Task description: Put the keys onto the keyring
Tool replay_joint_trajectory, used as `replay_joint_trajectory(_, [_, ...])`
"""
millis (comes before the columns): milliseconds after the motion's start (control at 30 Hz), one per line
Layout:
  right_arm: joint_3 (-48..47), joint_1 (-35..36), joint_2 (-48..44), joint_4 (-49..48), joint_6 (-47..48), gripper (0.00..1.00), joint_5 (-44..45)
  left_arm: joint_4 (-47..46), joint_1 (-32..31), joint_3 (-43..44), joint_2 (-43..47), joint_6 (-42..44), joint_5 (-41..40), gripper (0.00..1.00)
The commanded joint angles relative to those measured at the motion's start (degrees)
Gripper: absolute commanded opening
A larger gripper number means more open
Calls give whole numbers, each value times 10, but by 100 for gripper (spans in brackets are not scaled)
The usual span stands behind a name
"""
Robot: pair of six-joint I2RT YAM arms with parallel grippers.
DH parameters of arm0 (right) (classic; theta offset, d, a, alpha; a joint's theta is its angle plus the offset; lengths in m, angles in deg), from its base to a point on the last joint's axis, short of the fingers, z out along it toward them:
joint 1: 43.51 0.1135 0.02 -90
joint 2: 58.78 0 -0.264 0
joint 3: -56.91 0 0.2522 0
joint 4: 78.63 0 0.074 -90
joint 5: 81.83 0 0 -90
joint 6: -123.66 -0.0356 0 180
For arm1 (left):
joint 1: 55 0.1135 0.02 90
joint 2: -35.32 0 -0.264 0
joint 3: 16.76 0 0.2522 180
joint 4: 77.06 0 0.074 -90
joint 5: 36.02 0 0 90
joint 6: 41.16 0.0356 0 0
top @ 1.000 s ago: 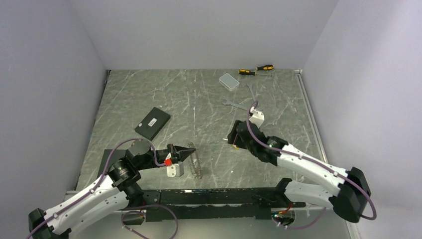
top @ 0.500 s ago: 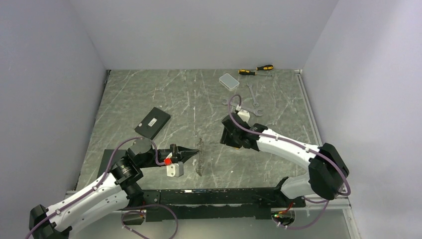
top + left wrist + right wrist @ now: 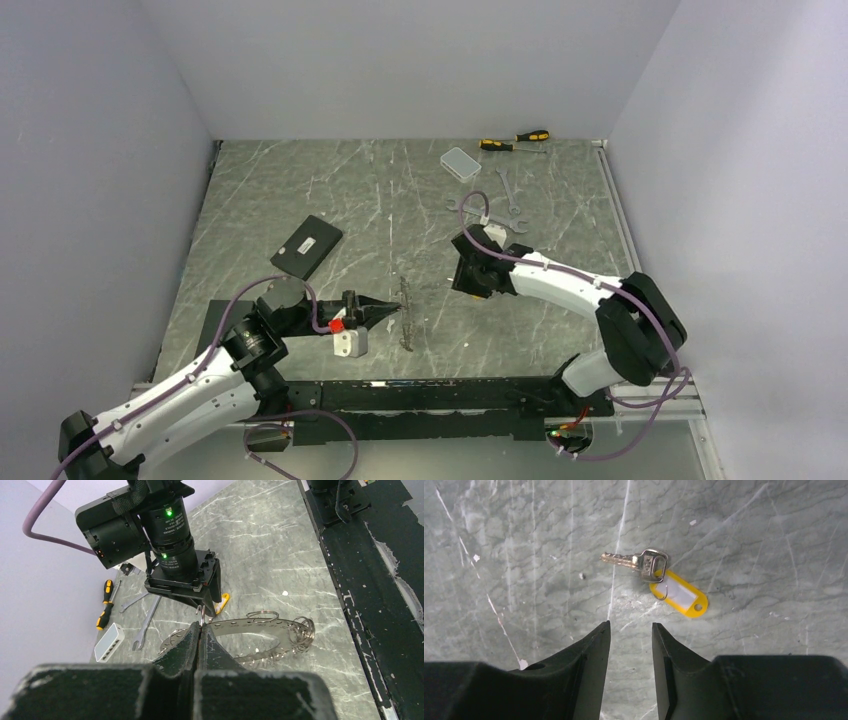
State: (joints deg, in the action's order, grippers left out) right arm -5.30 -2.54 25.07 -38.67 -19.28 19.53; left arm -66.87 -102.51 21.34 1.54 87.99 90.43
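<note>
left pincer (image 3: 200, 634) clamps toothed keyring (image 3: 250, 624) | right pincer (image 3: 630, 630) parted | silver key (image 3: 636, 561), yellow tag (image 3: 680, 596)

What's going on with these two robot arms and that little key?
The left gripper is shut on the rim of the keyring, a metal ring hung with smaller loops. The right gripper hangs open over the table, pointed at the key, which lies flat with a yellow tag attached. The key is not yet picked up or on the ring.
</note>
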Motion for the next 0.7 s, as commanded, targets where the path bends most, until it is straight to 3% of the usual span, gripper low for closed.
replay_joint_trajectory(0, [-1, -13, 10, -20, 20, 40, -6, -18, -2, 14, 1, -2, 22, 0])
replay_joint_trajectory(667, [-15, -42, 65, -45, 50, 38, -9, -24, -2, 11, 3, -2, 27, 0])
